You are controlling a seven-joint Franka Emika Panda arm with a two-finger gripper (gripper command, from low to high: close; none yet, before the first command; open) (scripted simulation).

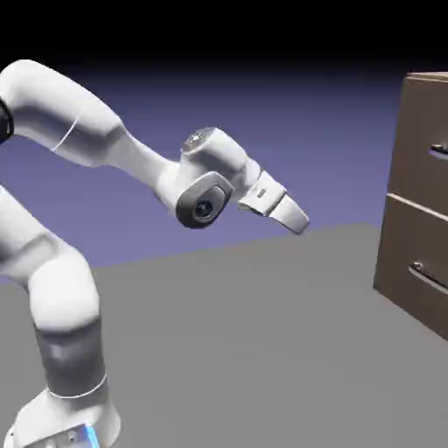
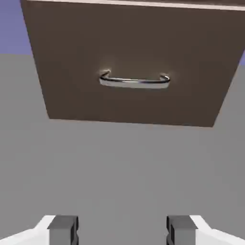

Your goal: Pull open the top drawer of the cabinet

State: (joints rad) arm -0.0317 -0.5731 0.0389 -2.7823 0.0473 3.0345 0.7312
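Well short of the cabinet (image 1: 418, 201), my gripper (image 1: 296, 220) hangs with fingers apart, empty.
Top drawer (image 1: 424, 144) sits shut at far right; I tilt down toward a handle (image 2: 134, 81) to line up.

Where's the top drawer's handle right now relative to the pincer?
In the exterior view, the top drawer's handle is at the right edge on the cabinet, well beyond the pincer, which hangs in open air, touching nothing.
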